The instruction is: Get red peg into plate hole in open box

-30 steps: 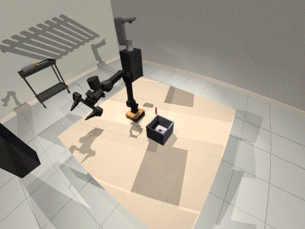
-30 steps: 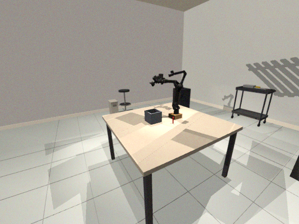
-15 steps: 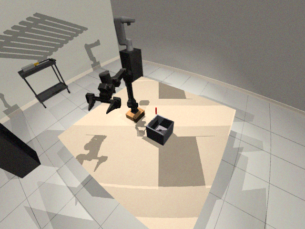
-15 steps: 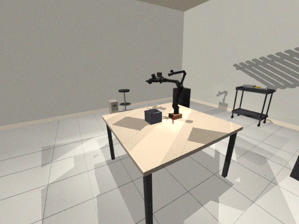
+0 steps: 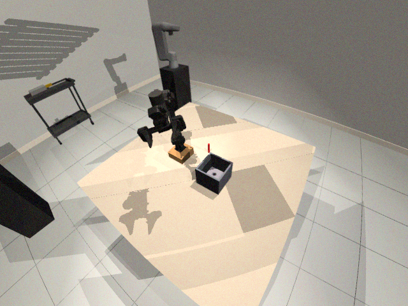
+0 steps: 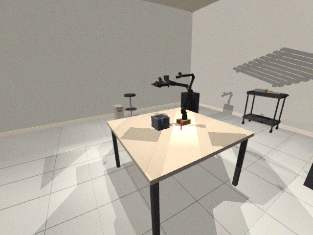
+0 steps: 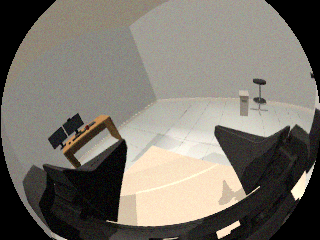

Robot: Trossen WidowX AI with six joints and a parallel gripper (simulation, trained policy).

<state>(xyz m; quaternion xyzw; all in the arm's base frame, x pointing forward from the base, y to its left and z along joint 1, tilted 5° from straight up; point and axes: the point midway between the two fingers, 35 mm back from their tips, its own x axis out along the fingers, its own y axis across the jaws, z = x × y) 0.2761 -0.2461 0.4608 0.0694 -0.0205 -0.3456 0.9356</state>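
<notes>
Though the fingers (image 5: 148, 139) (image 6: 152, 84) were spread wide with nothing between them, the red peg (image 5: 208, 147) (image 6: 181, 126) was well off: below them, upright on the table (image 5: 197, 227) (image 6: 176, 154) (image 7: 175, 200), beyond the arm's base (image 5: 181, 156) (image 6: 180, 122), beside the open box (image 5: 206, 178) (image 6: 160, 124). Only one arm (image 5: 161, 123) (image 6: 188, 97) to reach it.
</notes>
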